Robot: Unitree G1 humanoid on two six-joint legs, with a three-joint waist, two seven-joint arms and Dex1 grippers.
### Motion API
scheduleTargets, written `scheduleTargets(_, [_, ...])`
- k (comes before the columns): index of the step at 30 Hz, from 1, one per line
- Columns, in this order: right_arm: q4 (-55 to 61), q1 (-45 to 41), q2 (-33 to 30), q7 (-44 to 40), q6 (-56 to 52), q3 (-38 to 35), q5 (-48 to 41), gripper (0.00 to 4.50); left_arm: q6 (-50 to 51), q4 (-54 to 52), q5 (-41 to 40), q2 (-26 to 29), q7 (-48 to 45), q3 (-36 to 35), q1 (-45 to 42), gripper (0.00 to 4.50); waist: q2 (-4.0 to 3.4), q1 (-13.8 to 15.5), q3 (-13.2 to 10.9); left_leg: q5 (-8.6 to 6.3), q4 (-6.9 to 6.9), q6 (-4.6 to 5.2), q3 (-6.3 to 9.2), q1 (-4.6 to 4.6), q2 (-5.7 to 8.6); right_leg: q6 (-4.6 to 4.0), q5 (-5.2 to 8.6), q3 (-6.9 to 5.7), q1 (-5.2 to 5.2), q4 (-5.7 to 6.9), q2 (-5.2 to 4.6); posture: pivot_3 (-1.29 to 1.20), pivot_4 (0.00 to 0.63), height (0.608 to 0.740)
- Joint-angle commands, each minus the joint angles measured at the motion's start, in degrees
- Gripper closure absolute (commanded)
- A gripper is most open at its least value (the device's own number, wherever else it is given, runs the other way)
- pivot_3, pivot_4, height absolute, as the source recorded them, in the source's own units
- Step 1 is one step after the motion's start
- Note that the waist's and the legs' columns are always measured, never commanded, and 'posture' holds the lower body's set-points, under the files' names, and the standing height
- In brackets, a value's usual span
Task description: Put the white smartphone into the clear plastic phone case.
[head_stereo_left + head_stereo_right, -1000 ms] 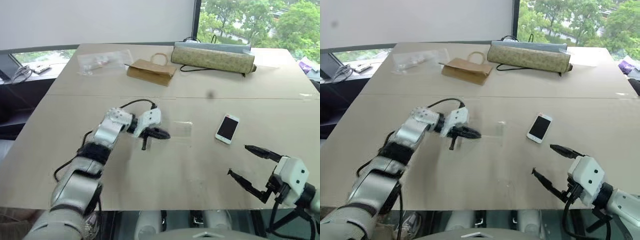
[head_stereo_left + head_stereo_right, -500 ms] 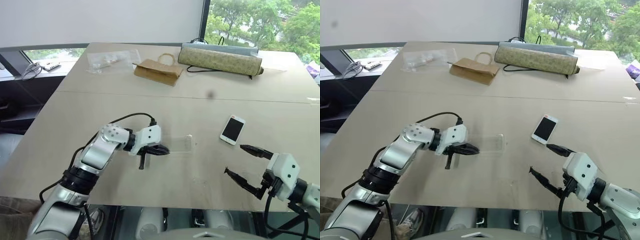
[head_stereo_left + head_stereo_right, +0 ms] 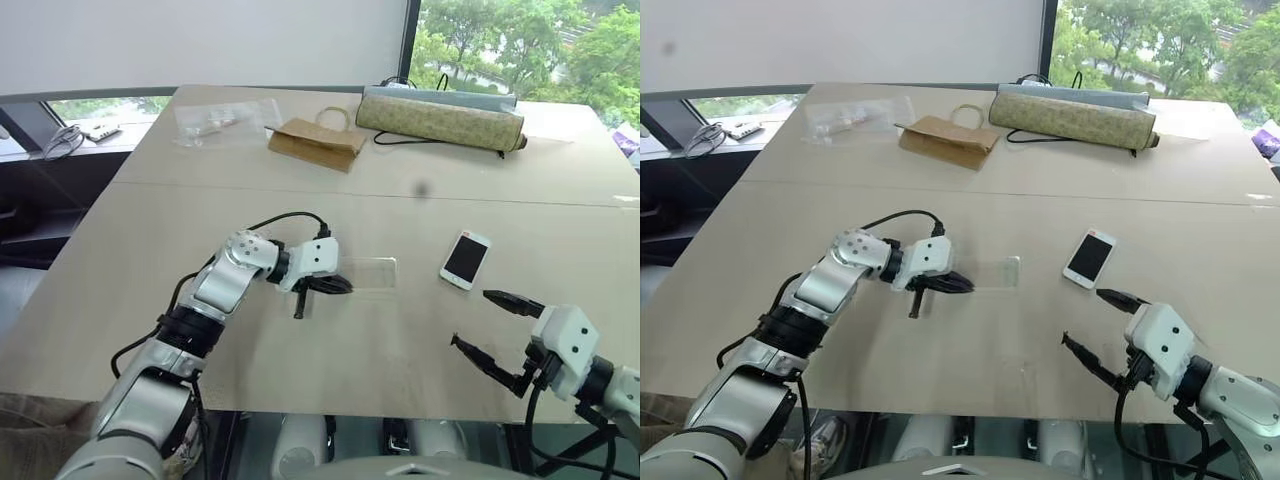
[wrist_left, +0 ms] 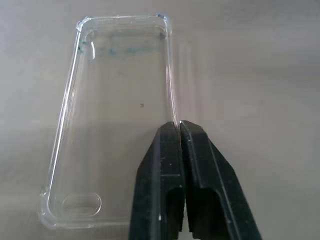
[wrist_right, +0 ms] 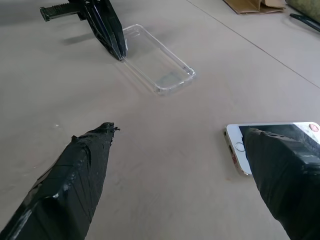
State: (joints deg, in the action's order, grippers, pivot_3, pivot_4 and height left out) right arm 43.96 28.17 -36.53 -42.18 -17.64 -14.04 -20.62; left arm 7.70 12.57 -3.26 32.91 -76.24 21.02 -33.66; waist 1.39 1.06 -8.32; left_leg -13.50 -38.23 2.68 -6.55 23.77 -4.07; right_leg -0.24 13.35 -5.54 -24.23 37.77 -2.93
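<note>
Our left hand (image 4: 178, 125) pinched the clear case's (image 4: 117, 115) thin rim, which could slip, while our spread right hand (image 3: 1102, 322) waited at the phone's (image 3: 1087, 258) six o'clock.

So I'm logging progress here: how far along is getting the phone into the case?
Early. Nothing is finished: the white smartphone lies screen-up on the table, apart from the clear plastic phone case, which is empty. In hand: the left hand is pinched shut on the case's long edge. The right hand is open, one finger beside the phone, holding nothing. Left: grasp the phone and seat it.
</note>
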Motion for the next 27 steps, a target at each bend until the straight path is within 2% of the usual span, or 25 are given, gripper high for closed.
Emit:
scheduleTargets(1, [1.88, -0.92, -0.36, 1.98, -3.9, 0.2, -1.11, 0.0, 0.58, -2.31, -2.65, 0.41, -1.59, -1.58, 0.16, 2.84, 0.0, -0.11, 0.0, 0.0, 0.0, 0.0, 0.0, 0.01, 0.0, 0.0, 0.0, 0.0, 0.0, 0.0, 0.0, 0.0, 0.15, 0.74])
scheduleTargets(3, [1.59, -1.79, 0.18, 3.76, -7.15, -0.07, -2.26, 0.0, 1.83, -3.85, -3.66, 1.04, -1.88, -2.25, 0.98, 1.77, 0.0, -0.2, 0.0, 0.0, 0.0, 0.0, 0.01, 0.0, -0.01, 0.0, 0.0, 0.0, -0.01, 0.0, 0.0, 0.0, 0.15, 0.74])
scheduleTargets(7, [2.36, -4.94, 2.27, 8.96, -12.09, 1.44, -1.91, 0.0, 8.13, -11.8, -8.55, 4.14, -1.96, -5.73, 4.92, 0.09, -0.04, -0.41, -0.02, -0.02, 0.01, -0.02, 0.0, -0.02, -0.08, 0.0, 0.0, 0.06, -0.02, 0.01, -0.01, 0.0, 0.15, 0.74])
scheduleTargets(12, [2.85, -7.89, 4.98, 17.53, -13.8, 6.21, 5.7, 0.0, 18.05, -22.7, -17.99, 6.41, 0.53, -12.88, 11.19, 0.03, -0.09, -0.26, -0.05, -0.04, 0.03, -0.07, 0.05, 0.0, -0.11, -0.03, 0.02, 0.01, -0.04, 0.0, -0.15, 0.0, 0.15, 0.74])
scheduleTargets(17, [3.83, -18.84, 10.39, 33.26, -39.46, 13.49, 12.83, 0.0, 26.06, -32.36, -26.18, 7.94, 7.67, -23.23, 19.39, 0.03, -0.1, -0.61, -0.06, -0.05, 0.02, -0.08, 0.02, 0.01, -0.11, -0.05, 0.04, 0.08, -0.05, -0.02, -0.21, 0.0, 0.15, 0.74])
scheduleTargets(22, [0.59, -31.05, 18.56, 36.2, -50.38, 9.89, 10.7, 0.0, 30.73, -36.56, -33.18, 7.7, 12.28, -28.66, 22.25, 0.03, -0.16, -0.29, -0.1, -0.05, 0.03, -0.09, 0.09, 0.02, -0.1, 0.0, 0.01, -0.01, -0.07, 0.02, -0.16, 0.0, 0.15, 0.74])
scheduleTargets(27, [-3.21, -39.89, 27.87, 41.28, -60.18, 6.55, 12.09, 0.0, 31.13, -38.89, -35.96, 9.2, 13.55, -31.22, 24.8, 0.03, -0.18, -0.37, -0.11, -0.07, 0.06, -0.12, 0.04, 0.07, -0.05, 0.07, -0.04, 0.01, -0.09, -0.01, -0.03, 0.0, 0.15, 0.74])
